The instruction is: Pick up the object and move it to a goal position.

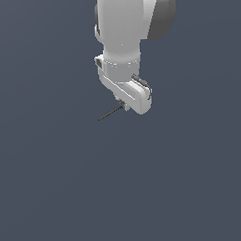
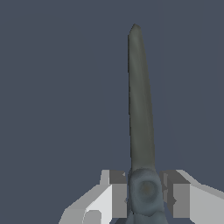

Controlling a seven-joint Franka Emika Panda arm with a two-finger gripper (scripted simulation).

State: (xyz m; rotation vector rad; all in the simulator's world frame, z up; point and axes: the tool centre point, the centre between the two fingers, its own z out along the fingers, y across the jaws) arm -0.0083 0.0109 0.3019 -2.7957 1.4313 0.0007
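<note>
The object, a small pair of scissors (image 2: 141, 113), shows its long thin dark blades running away from the camera in the wrist view; its ring handles are hidden. My gripper (image 2: 145, 192) is shut on the scissors at the pivot, one grey finger pad (image 2: 118, 194) pressed on each side. In the exterior view the white arm hangs down from above, and the dark blades of the scissors (image 1: 110, 113) stick out toward that view's left from under the gripper (image 1: 123, 106), whose fingers are mostly hidden by the hand.
A plain dark blue-grey surface (image 1: 71, 195) fills the surroundings in both views. No other objects or edges show.
</note>
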